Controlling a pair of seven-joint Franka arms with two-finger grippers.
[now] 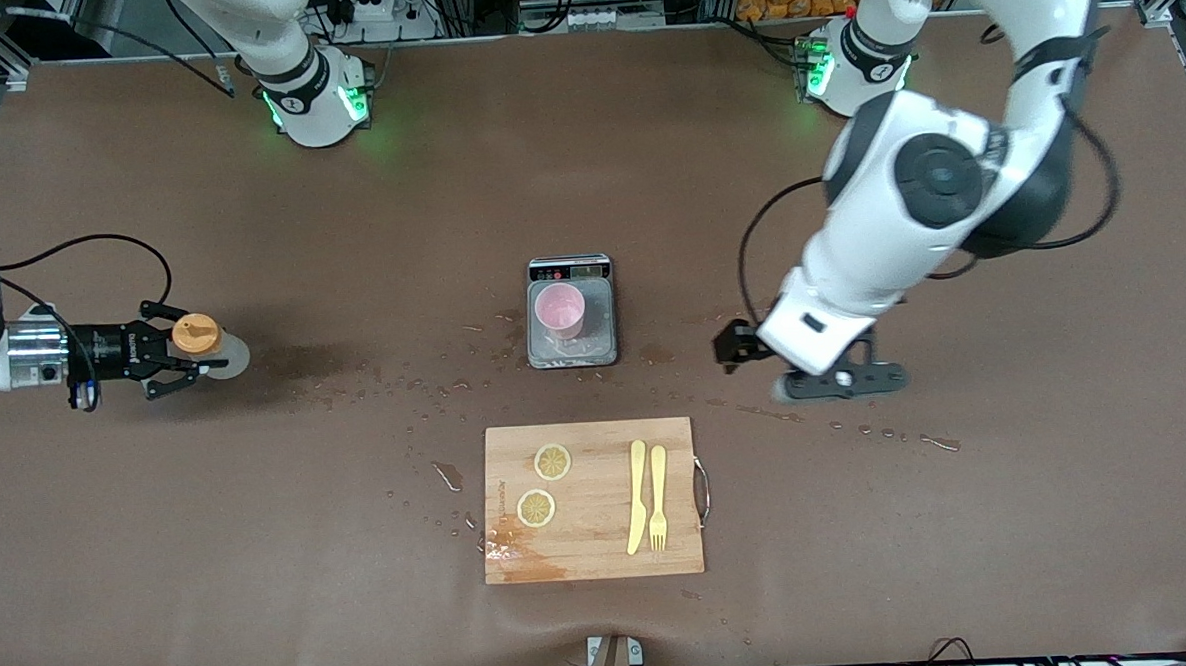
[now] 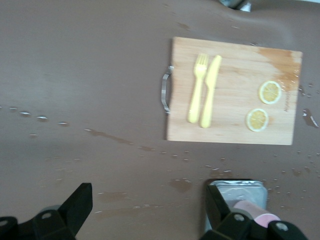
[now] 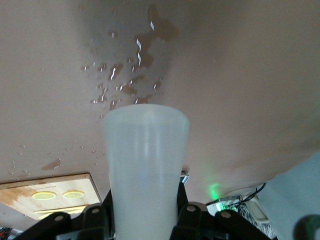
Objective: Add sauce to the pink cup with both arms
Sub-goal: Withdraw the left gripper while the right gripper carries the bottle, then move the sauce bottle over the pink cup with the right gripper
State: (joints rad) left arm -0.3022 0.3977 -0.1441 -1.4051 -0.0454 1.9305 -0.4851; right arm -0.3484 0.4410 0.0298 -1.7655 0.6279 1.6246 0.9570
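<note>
I am holding the sauce bottle [image 1: 208, 346] at the middle left of the front picture, and my right gripper [image 1: 186, 364] is pinching it with both fingers pressed on its sides. The bottle is tilted in my grip over the brown table [image 1: 1011, 515], with its orange cap [image 1: 196, 333] facing the camera. In my right wrist picture the whitish bottle [image 3: 145, 165] is filling the middle, between my black fingers [image 3: 95, 220]. My left gripper [image 1: 840, 380] is hanging at the middle right of the front picture, over the wet table, and its fingers [image 2: 75, 207] are spread wide apart with nothing between them. The pink cup [image 1: 561, 310] is standing upright on the grey scale [image 1: 598, 338] in the middle of the picture, well apart from both my grippers. Lower down, in the bottom middle, the wooden cutting board [image 1: 593, 563] is holding two lemon slices [image 1: 552, 462], a yellow knife [image 1: 637, 496] and a yellow fork [image 1: 657, 498]. The fork and knife are lying side by side. There is small writing along one edge of the board, but I cannot read it. Water drops are lying on the table around the scale and board.
</note>
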